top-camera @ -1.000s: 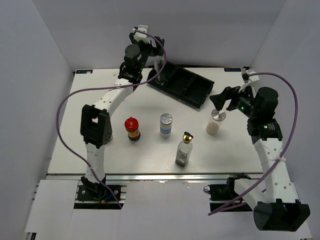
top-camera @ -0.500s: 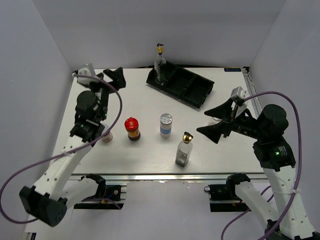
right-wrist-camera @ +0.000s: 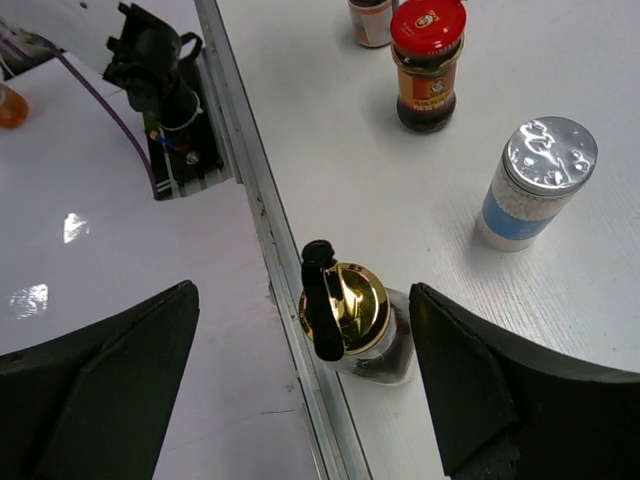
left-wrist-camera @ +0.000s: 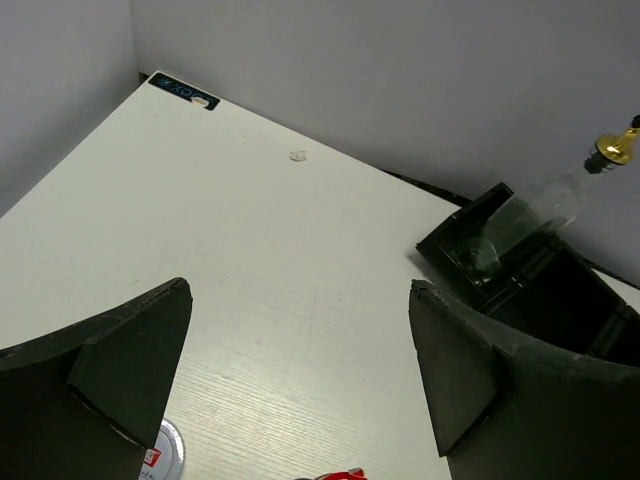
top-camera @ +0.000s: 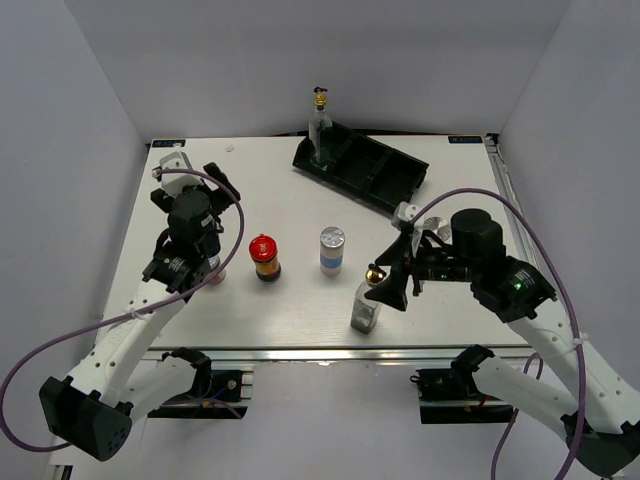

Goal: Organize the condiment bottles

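Both spread wide — left gripper (left-wrist-camera: 300, 300) and right gripper (right-wrist-camera: 302, 292), which straddles the gold-topped bottle (right-wrist-camera: 350, 312), seemingly without contact.

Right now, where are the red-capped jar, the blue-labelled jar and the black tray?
red-capped jar (top-camera: 263, 246), top external view, on its red cap.
blue-labelled jar (top-camera: 332, 238), top external view, on its silver lid.
black tray (top-camera: 398, 178), top external view, on a bare compartment near its right end.

A long black compartmented tray (top-camera: 385, 178) is lying slantwise at one o'clock on the white table (top-camera: 270, 195), a small dark label (top-camera: 166, 144) sitting at the table's ten o'clock corner.
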Controlling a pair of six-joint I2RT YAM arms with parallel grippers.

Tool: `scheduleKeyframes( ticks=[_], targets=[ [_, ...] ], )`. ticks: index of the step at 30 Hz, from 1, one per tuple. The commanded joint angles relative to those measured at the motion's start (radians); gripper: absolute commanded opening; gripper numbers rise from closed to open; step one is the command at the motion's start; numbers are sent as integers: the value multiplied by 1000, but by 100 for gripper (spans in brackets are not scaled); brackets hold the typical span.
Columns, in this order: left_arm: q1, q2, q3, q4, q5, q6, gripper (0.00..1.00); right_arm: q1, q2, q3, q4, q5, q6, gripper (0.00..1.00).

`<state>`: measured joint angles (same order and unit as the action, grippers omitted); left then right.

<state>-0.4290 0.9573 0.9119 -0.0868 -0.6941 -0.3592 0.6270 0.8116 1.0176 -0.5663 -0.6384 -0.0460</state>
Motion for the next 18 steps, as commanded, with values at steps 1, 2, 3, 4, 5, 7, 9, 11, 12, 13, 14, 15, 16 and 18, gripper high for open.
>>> scheduleKeyframes(
  ticks=[1, 2, 3, 4, 5, 7, 9, 11, 12, 13, 14, 15, 16, 18],
  targets=[
    [-2, 8, 42, -37, -56, 20, 98, 42, 8, -22, 29, 130, -54, 89],
    [-2, 11, 42, -36, -61, 22, 98, 45, 18, -27, 39, 141, -57, 89],
    [-2, 12, 42, -36, -62, 23, 98, 48, 24, -31, 46, 152, -60, 89],
    [-2, 17, 44, -39, -64, 22, 98, 53, 27, -37, 52, 182, -61, 89],
    [-2, 18, 45, -41, -65, 23, 98, 56, 32, -51, 60, 206, -64, 89],
    [-2, 21, 48, -48, -65, 26, 98, 62, 34, -73, 75, 280, -69, 89],
    [-2, 18, 47, -53, -76, 37, 98, 66, 38, -105, 77, 287, -83, 89],
    [-2, 11, 45, -56, -103, 43, 98, 71, 38, -126, 85, 250, -92, 89],
    [-2, 8, 45, -56, -110, 46, 98, 73, 37, -149, 115, 241, -92, 89],
    [-2, 5, 44, -51, -113, 49, 98, 73, 38, -160, 130, 226, -100, 87],
    [-2, 0, 42, -48, -119, 55, 98, 74, 37, -168, 144, 221, -103, 86],
    [-2, 0, 41, -42, -122, 57, 98, 73, 37, -177, 163, 217, -103, 84],
    [-2, 0, 41, -41, -124, 58, 98, 74, 37, -180, 172, 210, -107, 81],
    [-2, -2, 36, -31, -122, 66, 98, 74, 28, -195, 212, 206, -114, 77]
  ],
)
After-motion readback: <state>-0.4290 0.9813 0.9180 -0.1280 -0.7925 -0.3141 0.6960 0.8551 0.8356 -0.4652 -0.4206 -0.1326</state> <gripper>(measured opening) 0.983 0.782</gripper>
